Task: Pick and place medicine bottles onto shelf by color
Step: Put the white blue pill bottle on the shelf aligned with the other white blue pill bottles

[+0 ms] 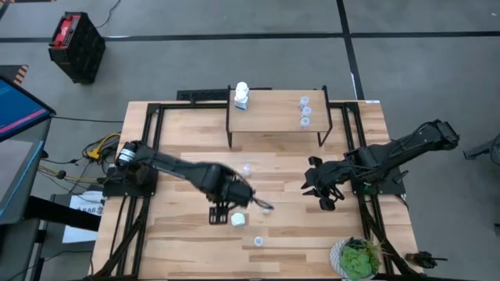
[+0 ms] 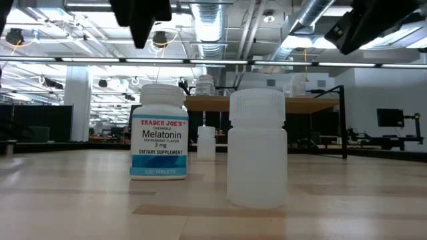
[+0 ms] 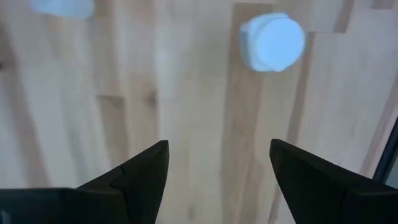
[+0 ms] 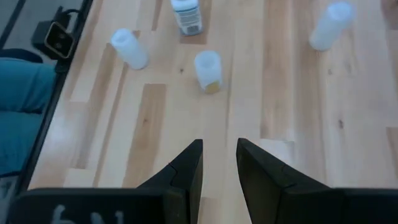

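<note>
While the left gripper (image 1: 251,204) hangs with its fingers spread wide and empty over the middle of the table (image 1: 187,250), a white bottle with a blue label (image 1: 238,219) stands upright just beside it, and a pale see-through bottle (image 1: 258,241) stands upright nearer the front edge. Farther back, the shelf (image 1: 273,117) carries white bottles (image 1: 241,95) at its left end and three small pale bottles (image 1: 305,111) in a row at its right end, all standing with caps up. At the right, the right gripper (image 1: 322,195) waits with fingers pinched narrow, holding nothing.
</note>
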Robot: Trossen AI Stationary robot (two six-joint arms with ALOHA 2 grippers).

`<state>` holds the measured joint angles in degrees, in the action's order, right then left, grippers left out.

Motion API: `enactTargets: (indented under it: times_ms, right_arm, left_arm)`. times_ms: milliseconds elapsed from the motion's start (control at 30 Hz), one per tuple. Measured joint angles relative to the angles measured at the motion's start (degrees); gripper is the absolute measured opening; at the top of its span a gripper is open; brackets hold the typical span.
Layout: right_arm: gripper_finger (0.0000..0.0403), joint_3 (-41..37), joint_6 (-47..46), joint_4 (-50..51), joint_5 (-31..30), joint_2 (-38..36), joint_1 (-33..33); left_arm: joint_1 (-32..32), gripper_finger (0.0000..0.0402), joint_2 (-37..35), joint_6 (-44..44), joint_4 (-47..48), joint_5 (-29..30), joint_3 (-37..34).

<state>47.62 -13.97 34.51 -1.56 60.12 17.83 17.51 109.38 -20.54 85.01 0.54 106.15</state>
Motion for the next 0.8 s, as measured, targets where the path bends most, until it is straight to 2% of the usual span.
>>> enactTargets:
  times_ms: [167, 467, 800]
  right_arm:
    - [0.0120, 0.0, -0.7, -0.1, 0.0, 0.3, 3.6]
    - [0.0120, 0.0, -3.6, -0.2, 0.0, 0.3, 9.4]
    - [0.0120, 0.0, -4.3, -0.7, -1.4, 0.3, 11.8]
  left_arm:
    - [4.7, 0.0264, 0.0, -3.1, -10.3, 1.3, -5.4]
    - [10.9, 0.0264, 0.0, -13.9, -23.1, 9.0, -16.4]
    - [13.6, 0.0264, 0.1, -19.7, -36.8, 17.3, -25.2]
